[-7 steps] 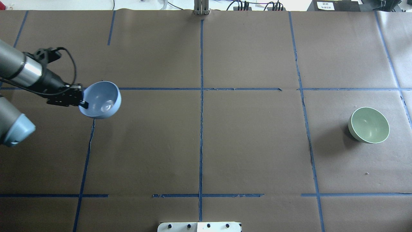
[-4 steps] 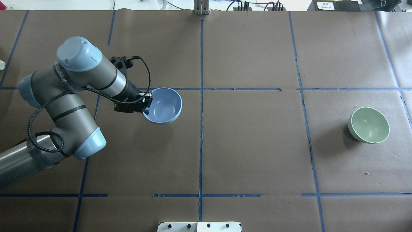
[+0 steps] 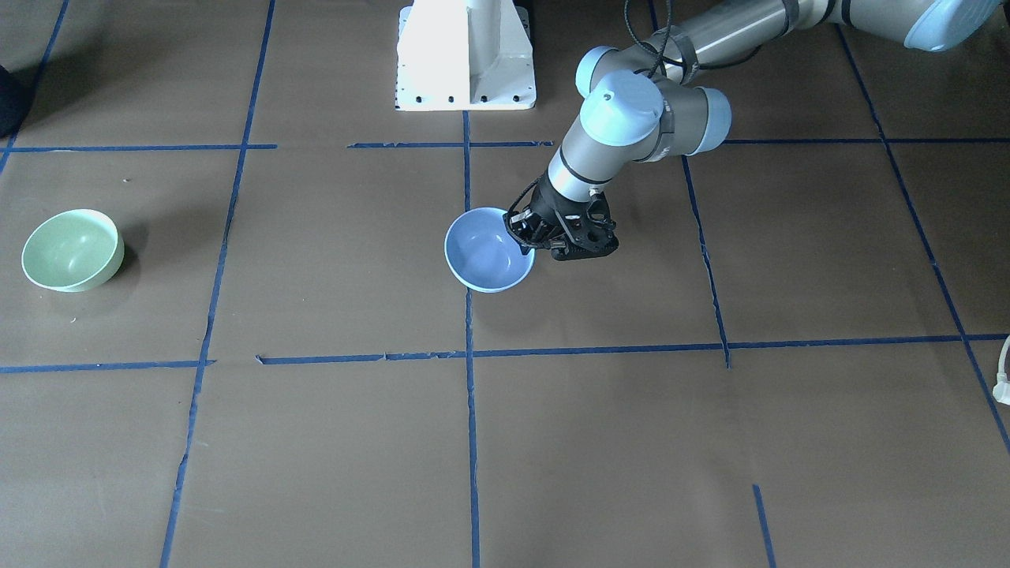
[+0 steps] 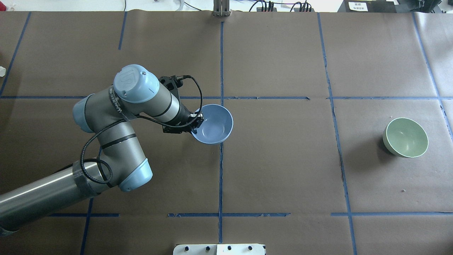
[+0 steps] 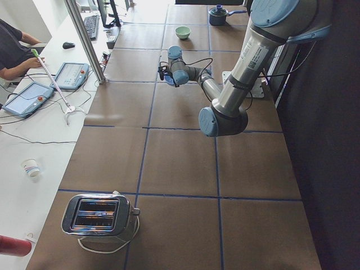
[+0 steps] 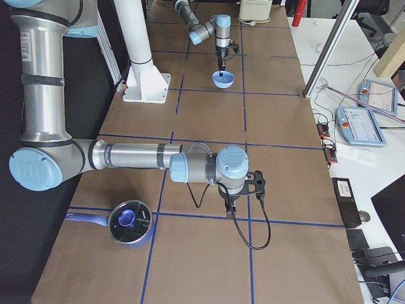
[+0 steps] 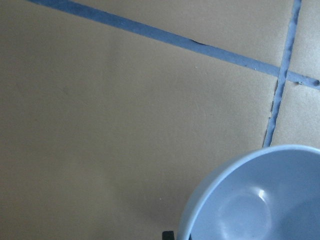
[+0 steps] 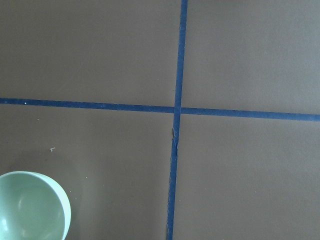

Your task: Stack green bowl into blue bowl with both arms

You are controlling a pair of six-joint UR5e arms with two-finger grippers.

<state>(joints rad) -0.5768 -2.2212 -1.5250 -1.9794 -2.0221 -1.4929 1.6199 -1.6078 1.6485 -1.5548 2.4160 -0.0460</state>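
Observation:
The blue bowl sits open side up by the table's centre tape line, also in the front view and the left wrist view. My left gripper is shut on its rim at the robot's left side. I cannot tell whether the bowl touches the table. The green bowl stands alone on the far right of the table, and its rim shows in the right wrist view. My right gripper shows only in the exterior right view, so I cannot tell its state.
The white pedestal base stands at the robot's edge of the table. A toaster sits at the left end and a lidded pot at the right end. Blue tape lines cross the brown table cover.
My left arm has carried the blue bowl rightwards from the table's left side to the centre tape line. The green bowl has not moved.

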